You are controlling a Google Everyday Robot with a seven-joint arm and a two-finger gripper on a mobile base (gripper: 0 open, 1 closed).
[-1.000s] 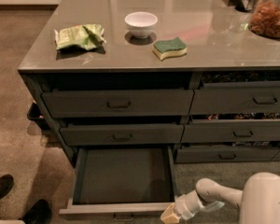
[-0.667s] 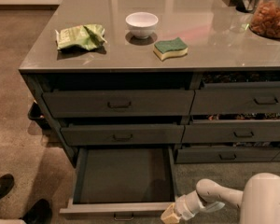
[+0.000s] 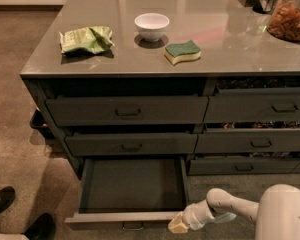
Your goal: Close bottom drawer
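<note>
The bottom drawer (image 3: pixel 132 186) of the left column is pulled far out, showing a long flat grey tray inside. Its low front panel (image 3: pixel 122 217) lies near the frame's lower edge, with the small dark handle (image 3: pixel 133 226) at its centre. My gripper (image 3: pixel 178 224) reaches in from the lower right on a white arm (image 3: pixel 225 206). Its tan tip sits at the right end of the drawer's front panel, touching or almost touching it.
Two taller grey drawers (image 3: pixel 127 111) stand slightly open above. More drawers (image 3: pixel 257 109) with clutter are on the right. On the counter are a green bag (image 3: pixel 86 39), white bowl (image 3: pixel 151 25), sponge (image 3: pixel 182 51) and jar (image 3: pixel 290 15). Black shoes (image 3: pixel 2 202) stand on the floor at left.
The view has not shifted. The gripper stays at the right end of the drawer front; the drawer is slightly less far out than before.
</note>
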